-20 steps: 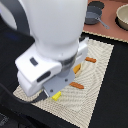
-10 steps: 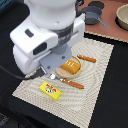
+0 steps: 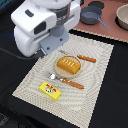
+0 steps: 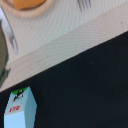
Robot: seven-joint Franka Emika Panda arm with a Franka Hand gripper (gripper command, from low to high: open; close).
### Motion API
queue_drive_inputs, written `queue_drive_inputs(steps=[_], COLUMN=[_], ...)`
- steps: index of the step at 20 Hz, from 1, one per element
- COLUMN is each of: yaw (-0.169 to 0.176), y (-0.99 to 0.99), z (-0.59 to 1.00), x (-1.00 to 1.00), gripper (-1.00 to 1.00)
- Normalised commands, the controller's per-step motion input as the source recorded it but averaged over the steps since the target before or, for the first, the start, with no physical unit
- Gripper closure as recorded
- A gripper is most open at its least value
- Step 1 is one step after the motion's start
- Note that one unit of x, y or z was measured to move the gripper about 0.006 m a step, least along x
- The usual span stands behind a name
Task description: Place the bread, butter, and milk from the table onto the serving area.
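Note:
The bread (image 3: 68, 65) lies on the round tan plate (image 3: 59, 72) in the middle of the serving area (image 3: 97, 85), the striped beige placemat. The butter (image 3: 50, 89) lies flat on the mat near its front edge. The milk (image 4: 20, 107) shows only in the wrist view, upright on the dark table beside the mat's edge (image 4: 75, 35). The white arm (image 3: 42, 27) hangs over the mat's corner on the exterior view's left. Its body hides the gripper, and nothing shows held. The plate with the bread (image 4: 30, 4) shows at the wrist view's edge.
An orange-handled knife (image 3: 86, 58) and fork (image 3: 67, 81) flank the plate. A reddish-brown board (image 3: 107, 27) at the back holds a grey pan (image 3: 92, 15) and a bowl (image 3: 122, 15). Black table (image 3: 112, 100) surrounds the mat.
The arm has risen and drawn back toward the exterior view's back, uncovering the plate, bread and butter. The butter stays flat on the mat.

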Motion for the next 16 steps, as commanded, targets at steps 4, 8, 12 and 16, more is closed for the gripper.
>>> queue_drive_inputs(steps=[4, 8, 12, 16], yaw=[0.031, 0.029, 0.035, 0.042], y=[0.70, 0.70, 0.67, 0.66], z=[-0.11, -0.14, -0.17, -0.23], x=[-0.79, -0.80, -0.80, -0.81], gripper=[-1.00, -1.00, -1.00, -1.00])
